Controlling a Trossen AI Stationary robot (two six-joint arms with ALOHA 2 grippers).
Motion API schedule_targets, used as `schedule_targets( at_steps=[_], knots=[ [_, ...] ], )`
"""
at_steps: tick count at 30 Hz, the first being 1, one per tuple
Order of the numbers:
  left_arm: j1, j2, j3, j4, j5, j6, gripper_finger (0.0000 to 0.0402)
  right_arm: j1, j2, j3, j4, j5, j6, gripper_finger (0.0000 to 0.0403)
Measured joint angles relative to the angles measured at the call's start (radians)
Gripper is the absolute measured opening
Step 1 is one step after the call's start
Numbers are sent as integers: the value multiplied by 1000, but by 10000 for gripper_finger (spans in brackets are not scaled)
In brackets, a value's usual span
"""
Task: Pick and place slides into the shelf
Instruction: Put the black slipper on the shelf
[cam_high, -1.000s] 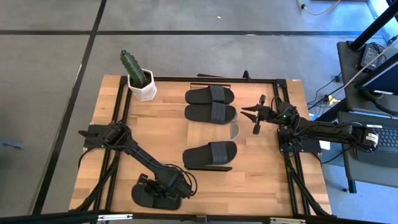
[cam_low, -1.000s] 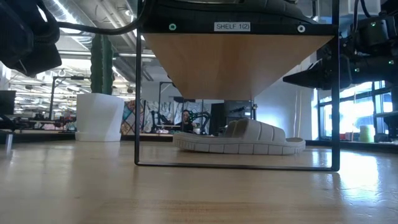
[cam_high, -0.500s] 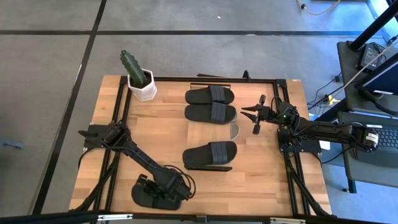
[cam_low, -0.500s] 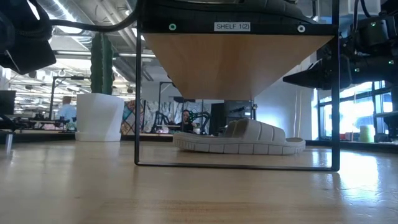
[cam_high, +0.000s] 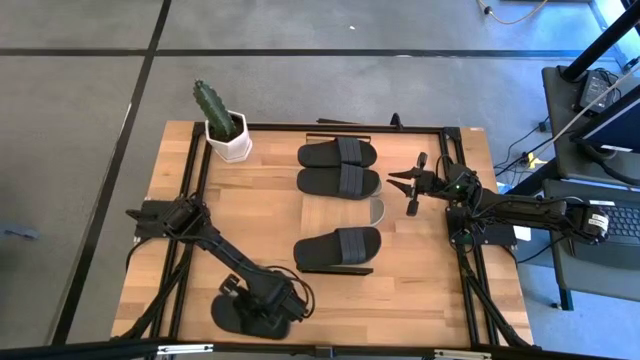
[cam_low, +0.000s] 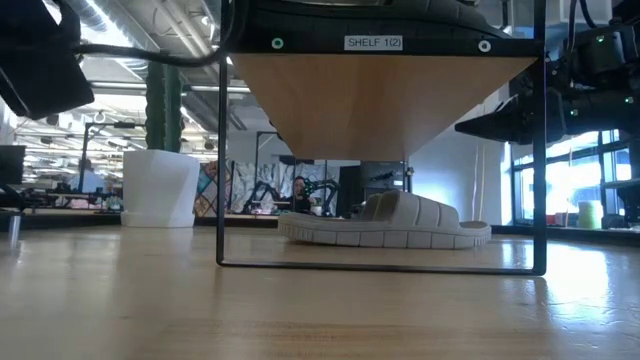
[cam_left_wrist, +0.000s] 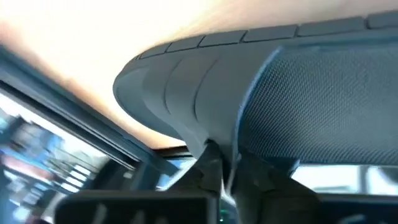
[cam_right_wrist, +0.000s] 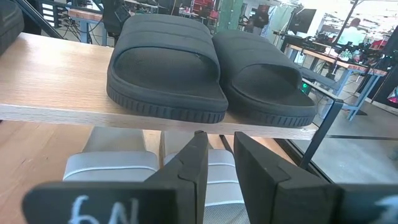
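My left hand (cam_high: 262, 305) is closing on the black slide (cam_high: 240, 312) lying well clear of the shelf (cam_high: 340, 215); pickup is nearing.

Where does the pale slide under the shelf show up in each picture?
High view: pale slide, a sliver at the shelf's right edge.
Low view: centre, under the shelf.
Left wrist view: not in it.
Right wrist view: below the plank.
Shared landmark: the shelf.
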Motion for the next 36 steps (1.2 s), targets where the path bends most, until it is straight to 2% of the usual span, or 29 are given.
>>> schedule_targets(
  at_steps=[4,9,16,23,30,34,36],
  knots=[
    [0,-3,-1,-17,-4,172,11,0,0,0,0,0,0,80],
    [11,-51,-3,12,-59,303,6,0,0,0,0,0,1,80],
    [12,-198,-3,44,-234,342,4,0,0,0,-1,0,2,80],
    [-35,-372,-1,225,-445,394,3,0,0,0,-2,0,0,80],
    [-73,-505,-1,307,-746,794,2,0,0,0,-2,0,1,80],
    [-65,-551,-1,332,-880,1116,2,0,0,0,-2,0,2,80],
    [-52,-566,-1,359,-912,1286,2,0,0,0,-2,0,2,80]
  ],
)
